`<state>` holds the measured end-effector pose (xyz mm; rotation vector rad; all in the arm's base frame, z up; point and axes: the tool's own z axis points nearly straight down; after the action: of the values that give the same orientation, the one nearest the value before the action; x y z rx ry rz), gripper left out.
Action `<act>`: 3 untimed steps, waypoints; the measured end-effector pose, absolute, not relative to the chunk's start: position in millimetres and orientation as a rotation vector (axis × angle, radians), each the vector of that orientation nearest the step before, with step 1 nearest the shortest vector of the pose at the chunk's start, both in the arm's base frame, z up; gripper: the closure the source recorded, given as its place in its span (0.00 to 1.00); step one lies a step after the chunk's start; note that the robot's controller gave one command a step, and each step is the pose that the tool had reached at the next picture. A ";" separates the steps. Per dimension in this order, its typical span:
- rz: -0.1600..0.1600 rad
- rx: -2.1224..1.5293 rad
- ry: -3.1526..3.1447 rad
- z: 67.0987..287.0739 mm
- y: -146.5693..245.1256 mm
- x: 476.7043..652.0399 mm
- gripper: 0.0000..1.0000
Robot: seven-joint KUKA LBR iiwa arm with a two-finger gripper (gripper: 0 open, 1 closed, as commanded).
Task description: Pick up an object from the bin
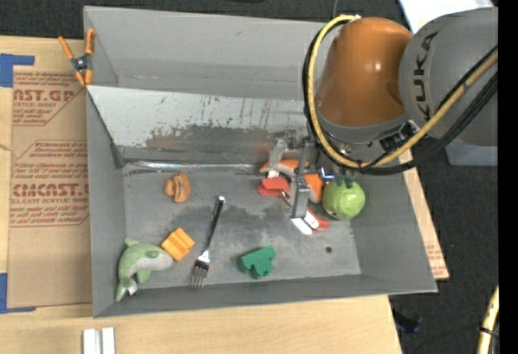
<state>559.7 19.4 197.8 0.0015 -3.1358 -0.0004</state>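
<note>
My gripper (pixel 301 200) reaches down below the arm's orange cover at the right side of the bin floor. It stands among a small cluster of things. A red and orange piece (pixel 273 183) lies just to its left. A white and red piece (pixel 307 223) lies right under its tip. A green apple (pixel 345 201) sits close on its right, touching or nearly touching it. I cannot tell whether anything is held.
A black-handled fork (pixel 208 245) lies in the middle of the floor, with a green block (pixel 257 261) near the front wall. Further left are an orange block (pixel 178 244), a green dolphin toy (pixel 136 264) in the front left corner and a brown lump (pixel 177 187).
</note>
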 end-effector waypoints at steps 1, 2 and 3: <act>-0.001 0.001 -3.144 202.5 19.3 561.3 0.00; 0.001 0.009 -3.148 260.7 -19.8 542.8 0.00; -0.003 0.000 -3.141 258.3 -62.3 560.8 0.00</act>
<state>560.8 -62.3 258.3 -0.0004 -3.1408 -0.0032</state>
